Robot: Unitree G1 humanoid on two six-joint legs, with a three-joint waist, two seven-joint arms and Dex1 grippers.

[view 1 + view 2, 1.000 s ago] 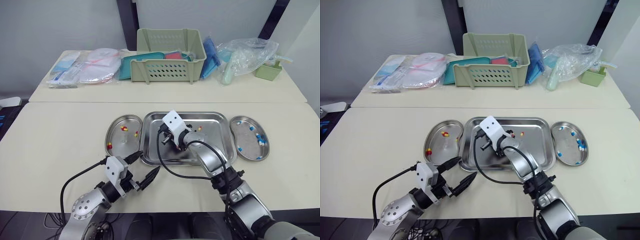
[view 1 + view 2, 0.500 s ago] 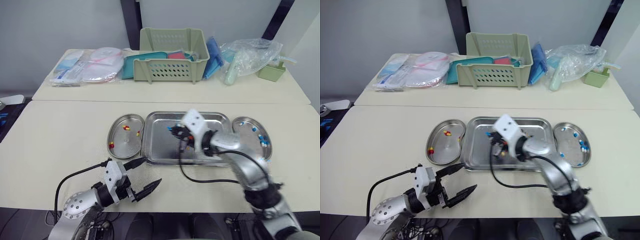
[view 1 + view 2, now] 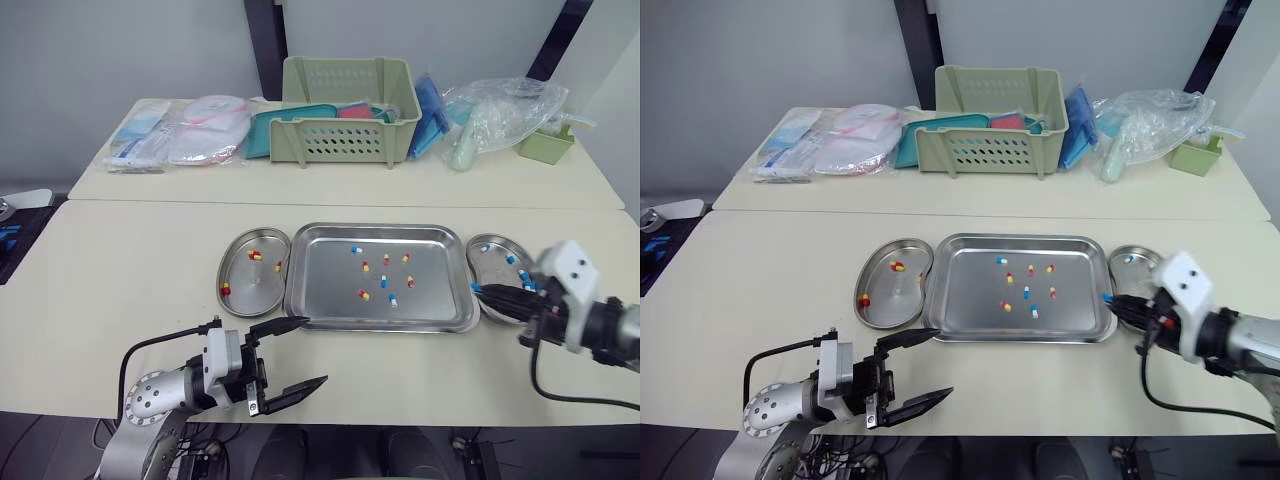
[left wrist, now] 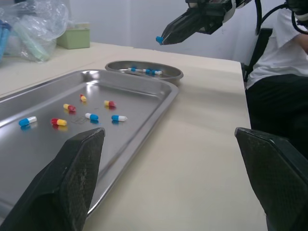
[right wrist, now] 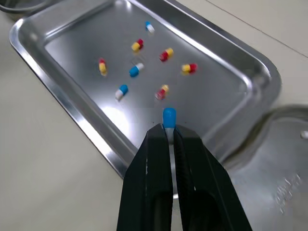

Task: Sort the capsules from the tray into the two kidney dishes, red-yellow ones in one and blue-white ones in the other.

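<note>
Right wrist view has my right gripper (image 5: 169, 130) pinched on a blue-white capsule (image 5: 169, 117), hanging over the rim of the tray (image 3: 330, 300) beside the right dish (image 3: 492, 270). Drop-off step, I reckon: shift over that dish, then release. My left gripper (image 3: 315, 350) sits wide open, idle.

Both head eyes look forward and down from high above the counter (image 3: 120, 260), the tray (image 3: 330, 295) at mid-frame. The left wrist camera sits low near the counter, facing along the tray toward the right tool (image 4: 162, 38). The right wrist camera looks down close over the tray, which all views share
</note>
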